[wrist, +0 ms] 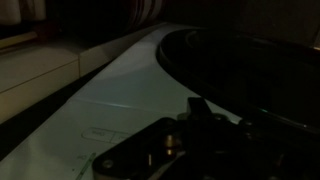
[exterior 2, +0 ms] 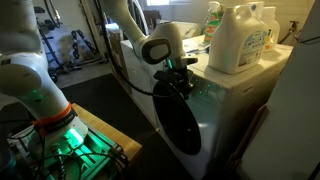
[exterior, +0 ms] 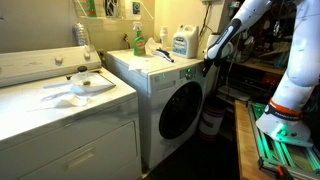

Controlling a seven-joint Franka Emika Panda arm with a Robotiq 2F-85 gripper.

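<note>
Wrist view: the end effector (wrist: pixel 205 128) sits at six o'clock, close to the front-load washer (wrist: pixel 110 90), with its round door (wrist: pixel 250 60) at two o'clock. The fingers are shut.

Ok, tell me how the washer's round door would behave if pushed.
The round door looks rigid and appears shut, so it would probably not give. Its dark glossy face may be slippery for the claw. The washer looks too heavy to shift.

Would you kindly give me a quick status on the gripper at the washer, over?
Gripper at upper edge of washer door, jaws shut. Door looks shut. No obstruction seen; detergent jug up top, well apart.
</note>
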